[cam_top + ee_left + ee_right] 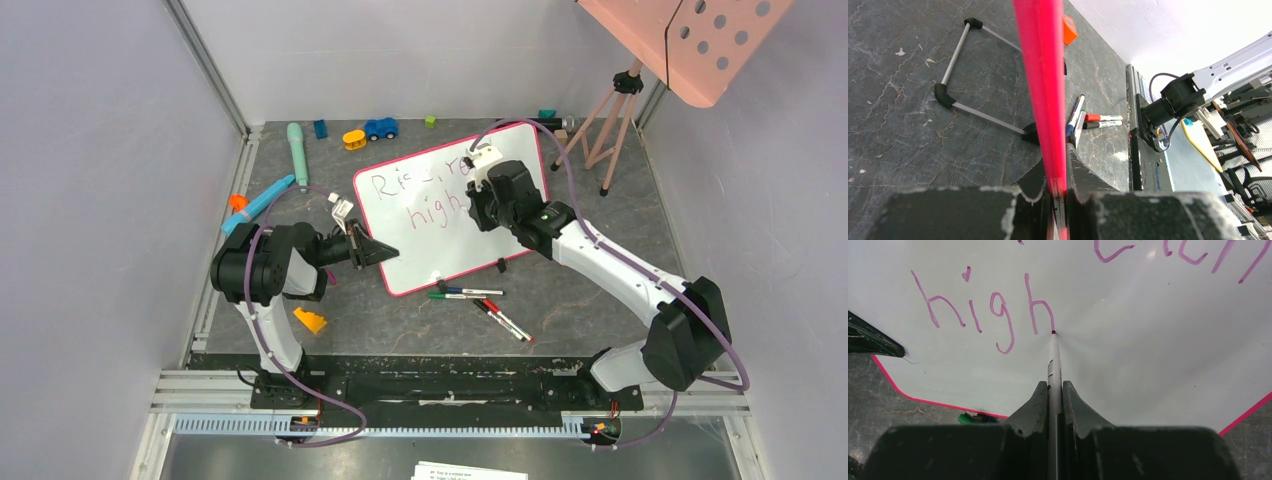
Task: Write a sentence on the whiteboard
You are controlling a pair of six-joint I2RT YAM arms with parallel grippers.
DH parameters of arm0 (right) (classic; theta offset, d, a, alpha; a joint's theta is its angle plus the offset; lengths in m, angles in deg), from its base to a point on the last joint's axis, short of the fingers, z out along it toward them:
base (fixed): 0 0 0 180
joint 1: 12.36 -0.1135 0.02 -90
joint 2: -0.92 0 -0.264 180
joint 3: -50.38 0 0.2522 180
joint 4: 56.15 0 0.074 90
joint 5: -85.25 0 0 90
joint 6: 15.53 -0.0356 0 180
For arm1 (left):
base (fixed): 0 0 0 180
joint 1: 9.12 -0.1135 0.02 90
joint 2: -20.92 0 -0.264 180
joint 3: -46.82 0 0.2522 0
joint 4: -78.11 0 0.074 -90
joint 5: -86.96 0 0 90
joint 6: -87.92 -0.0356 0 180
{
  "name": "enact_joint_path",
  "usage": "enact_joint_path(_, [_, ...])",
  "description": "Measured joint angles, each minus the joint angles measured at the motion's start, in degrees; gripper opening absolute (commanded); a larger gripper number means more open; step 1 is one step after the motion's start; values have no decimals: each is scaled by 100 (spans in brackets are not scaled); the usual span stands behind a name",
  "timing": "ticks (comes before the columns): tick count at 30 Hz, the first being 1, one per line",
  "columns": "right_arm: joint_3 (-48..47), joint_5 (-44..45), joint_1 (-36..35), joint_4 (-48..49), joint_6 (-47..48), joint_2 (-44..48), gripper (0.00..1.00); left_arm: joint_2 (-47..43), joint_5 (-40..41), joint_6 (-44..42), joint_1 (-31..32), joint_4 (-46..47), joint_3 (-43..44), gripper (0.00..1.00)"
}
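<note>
Clenching marker [1053, 355] in right gripper [1054, 387], tip on whiteboard [1148, 365] at sentence [983, 315] word "high": right wrist only. Clamping 8 o'clock rim [1040, 75] in left gripper [1058, 177]: left wrist only.

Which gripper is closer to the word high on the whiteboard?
Right: the right gripper holds a marker touching the word high; the left gripper clamps the whiteboard rim, farther off.
</note>
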Motion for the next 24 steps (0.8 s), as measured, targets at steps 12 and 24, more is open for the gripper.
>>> enact_joint_path(12, [-103, -122, 111, -192, 0, 142, 0, 0, -4, -4, 0, 7, 0, 7])
enact_joint_path(24, [-306, -219, 223, -212, 20, 229, 0, 0, -7, -7, 0, 7, 0, 7])
